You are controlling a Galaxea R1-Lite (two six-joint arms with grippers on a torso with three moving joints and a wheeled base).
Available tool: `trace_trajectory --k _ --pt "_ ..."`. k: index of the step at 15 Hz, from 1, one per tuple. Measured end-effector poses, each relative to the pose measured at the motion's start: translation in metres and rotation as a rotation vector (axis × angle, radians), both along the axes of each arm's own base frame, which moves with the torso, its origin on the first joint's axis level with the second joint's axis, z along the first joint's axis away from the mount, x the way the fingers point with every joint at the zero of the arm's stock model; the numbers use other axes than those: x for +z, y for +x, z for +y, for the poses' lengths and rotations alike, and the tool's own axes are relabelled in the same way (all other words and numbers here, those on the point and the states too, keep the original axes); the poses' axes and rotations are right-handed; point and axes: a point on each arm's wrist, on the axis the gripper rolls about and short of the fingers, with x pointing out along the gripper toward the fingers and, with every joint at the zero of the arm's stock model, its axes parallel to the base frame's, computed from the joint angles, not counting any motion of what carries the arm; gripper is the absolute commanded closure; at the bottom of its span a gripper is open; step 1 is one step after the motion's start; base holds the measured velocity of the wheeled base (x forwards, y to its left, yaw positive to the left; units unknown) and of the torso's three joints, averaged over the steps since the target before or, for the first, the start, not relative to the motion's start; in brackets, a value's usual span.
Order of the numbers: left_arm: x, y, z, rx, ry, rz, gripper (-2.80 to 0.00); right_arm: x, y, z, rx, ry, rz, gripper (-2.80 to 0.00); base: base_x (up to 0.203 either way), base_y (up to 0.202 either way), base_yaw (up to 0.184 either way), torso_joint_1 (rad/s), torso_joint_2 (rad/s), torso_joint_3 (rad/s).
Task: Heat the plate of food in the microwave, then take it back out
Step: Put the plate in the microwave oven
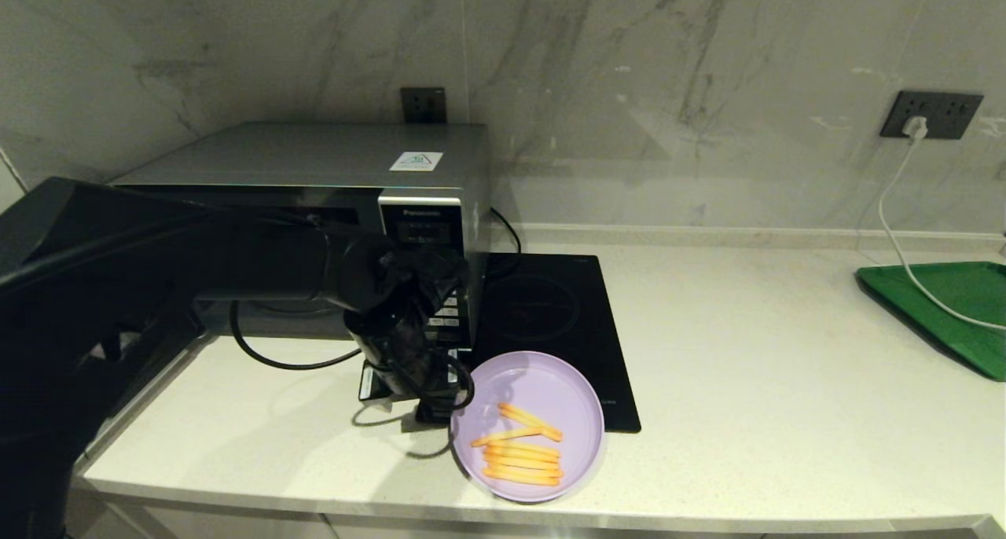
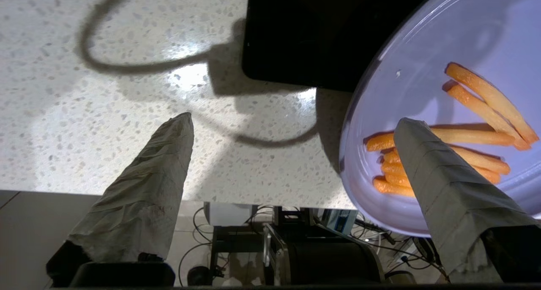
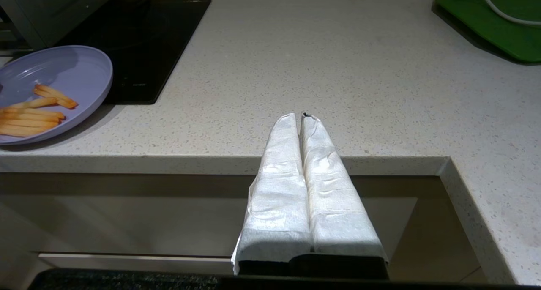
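The plate of food (image 1: 526,427) sits on the worktop (image 1: 747,413) before the microwave (image 1: 330,209); left gripper (image 2: 291,133) spread astride its rim, right gripper (image 3: 302,119) pressed together, parked. Whether heating is done cannot be told.

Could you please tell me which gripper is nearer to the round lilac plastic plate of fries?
The left gripper: it hangs open straddling the lilac plate's rim, one finger over the fries. The right gripper is shut, off the counter's front edge.
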Motion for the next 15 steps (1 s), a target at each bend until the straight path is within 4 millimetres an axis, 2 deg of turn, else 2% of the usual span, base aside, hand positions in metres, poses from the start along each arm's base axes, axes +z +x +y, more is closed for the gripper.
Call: trace_trajectory --k 8,15 --pt "-0.025 0.010 -0.007 0.004 0.039 0.039 -2.80 0.000 0.000 0.000 0.000 0.000 0.000 0.00 0.000 0.000 0.000 0.000 0.00 0.000" --pt "-0.037 0.014 -0.009 0.011 0.087 0.040 -2.80 0.000 0.000 0.000 0.000 0.000 0.000 0.00 0.000 0.000 0.000 0.000 0.00 0.000"
